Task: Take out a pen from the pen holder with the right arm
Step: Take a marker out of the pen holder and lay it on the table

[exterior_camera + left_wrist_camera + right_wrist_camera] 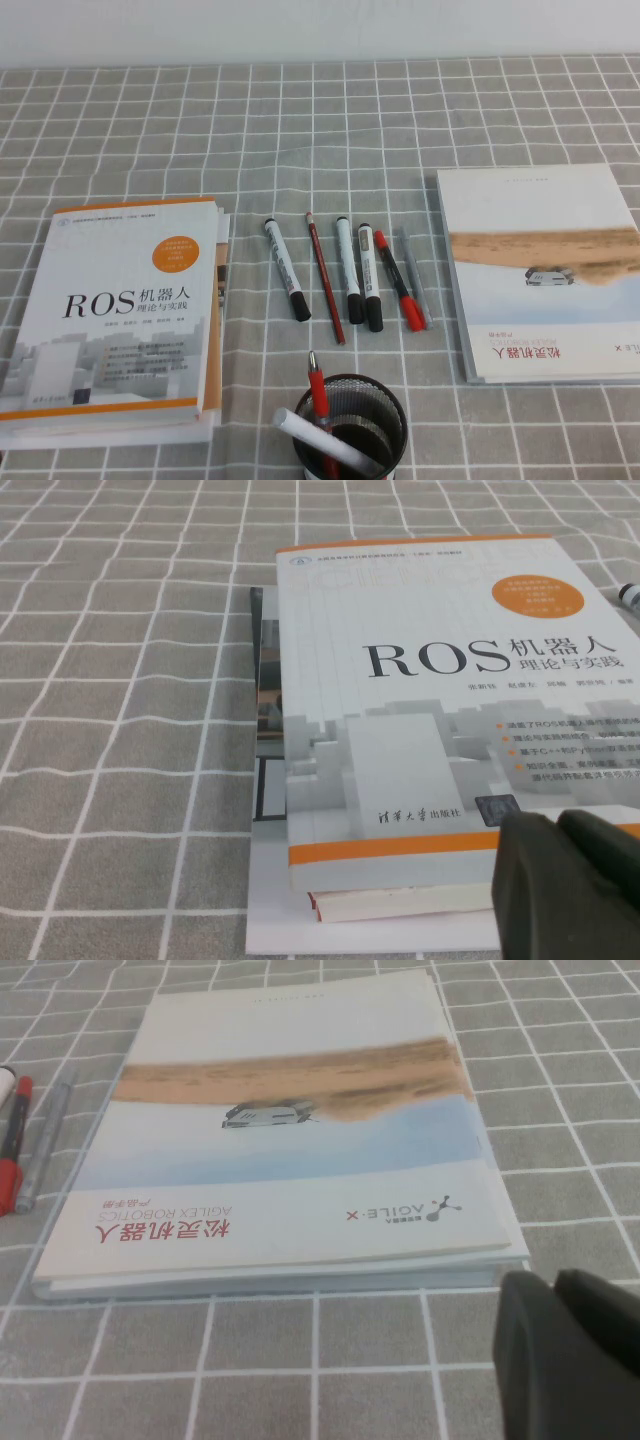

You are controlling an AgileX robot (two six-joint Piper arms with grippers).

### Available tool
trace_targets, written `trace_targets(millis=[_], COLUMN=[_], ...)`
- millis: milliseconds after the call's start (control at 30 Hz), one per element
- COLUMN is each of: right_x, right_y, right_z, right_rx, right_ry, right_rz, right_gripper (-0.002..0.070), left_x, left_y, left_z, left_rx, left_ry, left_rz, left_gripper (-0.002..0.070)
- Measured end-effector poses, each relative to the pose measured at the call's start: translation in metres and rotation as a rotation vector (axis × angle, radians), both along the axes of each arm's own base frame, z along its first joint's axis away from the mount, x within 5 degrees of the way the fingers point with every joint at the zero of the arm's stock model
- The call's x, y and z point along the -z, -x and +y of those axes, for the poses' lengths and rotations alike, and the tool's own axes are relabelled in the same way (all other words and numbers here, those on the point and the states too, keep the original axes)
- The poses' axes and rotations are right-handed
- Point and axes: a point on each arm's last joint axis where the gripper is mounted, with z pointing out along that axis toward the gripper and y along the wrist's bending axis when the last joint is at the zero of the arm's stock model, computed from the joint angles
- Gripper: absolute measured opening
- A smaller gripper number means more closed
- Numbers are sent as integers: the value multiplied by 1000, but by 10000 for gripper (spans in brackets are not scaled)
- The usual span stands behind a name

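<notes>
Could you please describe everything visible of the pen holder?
The pen holder is a round black cup, apparently metal mesh, standing upright on the checked cloth at the near edge, its base out of view. A red pen stands tilted inside; a white marker leans across its rim. Nothing else touches it: the left end effector, short of the ROS book, and the right end effector, beside the AgileX booklet, are both shut.
</notes>
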Motion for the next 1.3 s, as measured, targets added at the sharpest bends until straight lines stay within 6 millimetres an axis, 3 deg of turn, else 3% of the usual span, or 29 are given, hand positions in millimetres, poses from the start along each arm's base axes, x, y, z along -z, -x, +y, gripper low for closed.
trace_targets(millis=[600, 833, 1133, 1300], right_x=[-2, -12, -25, -27], right_y=[0, -3, -4, -4], right_z=[0, -1, 1, 0], right_rx=[2, 12, 46, 51], right_ry=[-1, -26, -291, -314], right_rz=[-18, -132, -264, -277], right_gripper=[-13, -13, -12, -13], left_x=[0, 0, 0, 0], left_y=[0, 0, 0, 0], left_z=[0, 0, 0, 0], left_rx=[0, 0, 0, 0], left_ry=[0, 0, 0, 0], left_rz=[0, 0, 0, 0], left_gripper=[-3, -3, -3, -3])
